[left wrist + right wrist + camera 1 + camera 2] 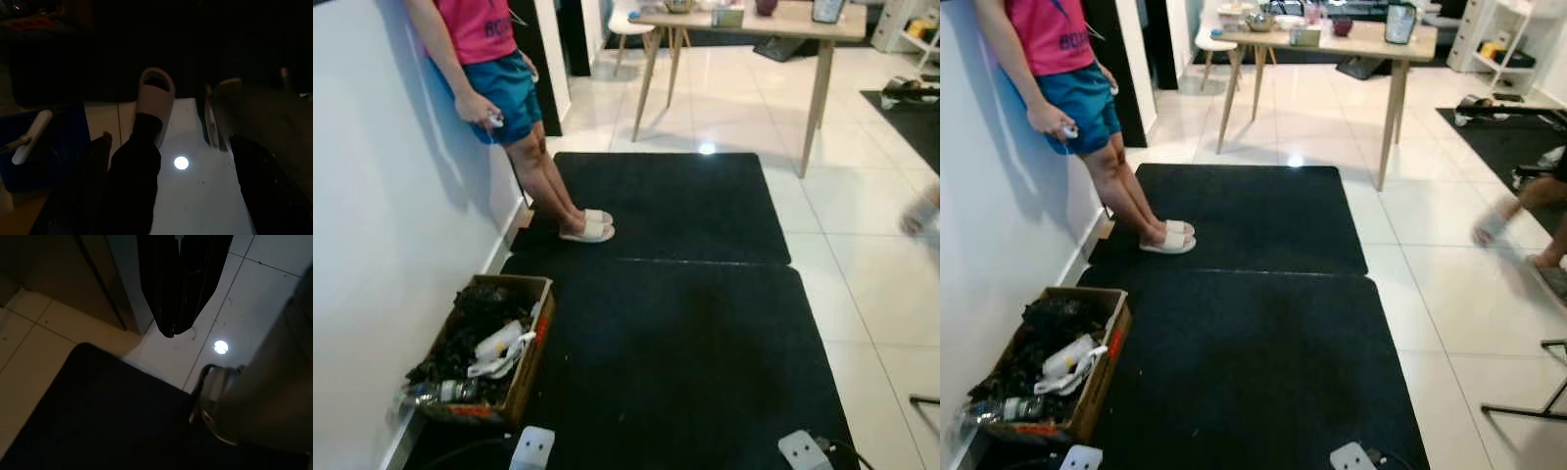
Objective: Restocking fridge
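I read both arms as hanging idle for walking. Right end effector (pixel 177 330) points at the white tiled floor (pixel 274 303), its black fingers pressed together, gripping nothing; the black floor mat (pixel 98 421) lies just below its tips. Left end effector (pixel 171 196): too dark, I can't tell its state. No fridge or stock item in view. Open brown cardboard box (pixel 530 348) of dark clutter sits on my left by the white wall (pixel 372 245), contents unclear. A person (pixel 489 59) leans there, cropped at the top. Light wooden worktop (pixel 783 24) stands far ahead.
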Controlling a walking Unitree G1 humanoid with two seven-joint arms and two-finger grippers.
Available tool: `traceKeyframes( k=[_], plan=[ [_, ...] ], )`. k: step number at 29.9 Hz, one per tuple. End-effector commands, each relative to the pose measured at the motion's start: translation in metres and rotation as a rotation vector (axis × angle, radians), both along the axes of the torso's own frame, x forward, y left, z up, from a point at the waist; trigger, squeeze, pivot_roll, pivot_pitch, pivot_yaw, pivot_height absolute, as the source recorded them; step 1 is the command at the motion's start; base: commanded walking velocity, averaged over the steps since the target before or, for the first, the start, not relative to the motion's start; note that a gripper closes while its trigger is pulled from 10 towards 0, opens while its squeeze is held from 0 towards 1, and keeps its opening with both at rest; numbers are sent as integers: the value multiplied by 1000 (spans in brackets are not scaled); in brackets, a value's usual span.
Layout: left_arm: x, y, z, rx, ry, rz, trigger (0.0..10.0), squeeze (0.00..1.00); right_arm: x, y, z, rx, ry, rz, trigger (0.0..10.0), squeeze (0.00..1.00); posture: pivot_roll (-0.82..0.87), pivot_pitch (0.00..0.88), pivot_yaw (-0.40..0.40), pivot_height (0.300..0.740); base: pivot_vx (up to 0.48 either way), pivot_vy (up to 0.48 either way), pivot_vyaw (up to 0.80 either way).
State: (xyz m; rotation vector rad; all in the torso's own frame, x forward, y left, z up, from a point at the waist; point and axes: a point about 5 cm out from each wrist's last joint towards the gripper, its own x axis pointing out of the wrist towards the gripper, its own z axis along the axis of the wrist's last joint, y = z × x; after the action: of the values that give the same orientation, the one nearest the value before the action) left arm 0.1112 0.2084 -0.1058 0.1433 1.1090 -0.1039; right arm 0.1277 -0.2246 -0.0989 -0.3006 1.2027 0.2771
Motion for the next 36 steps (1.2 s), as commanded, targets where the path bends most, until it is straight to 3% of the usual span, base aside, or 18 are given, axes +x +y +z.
traceKeyframes(
  k=[1, 36],
  plan=[
    [-13, -7, -5, -20, 50, -9, 10000, 0, -1, 3, -1, 9, 2, -12, 10000, 0, -82, 0, -32, 740, 352, 0, 0],
    [-11, -6, -4, -22, 47, -24, 10000, 0, -5, 1, -2, -12, 21, -25, 10000, 0, -78, 0, -33, 740, 365, 0, 0]
  ],
)
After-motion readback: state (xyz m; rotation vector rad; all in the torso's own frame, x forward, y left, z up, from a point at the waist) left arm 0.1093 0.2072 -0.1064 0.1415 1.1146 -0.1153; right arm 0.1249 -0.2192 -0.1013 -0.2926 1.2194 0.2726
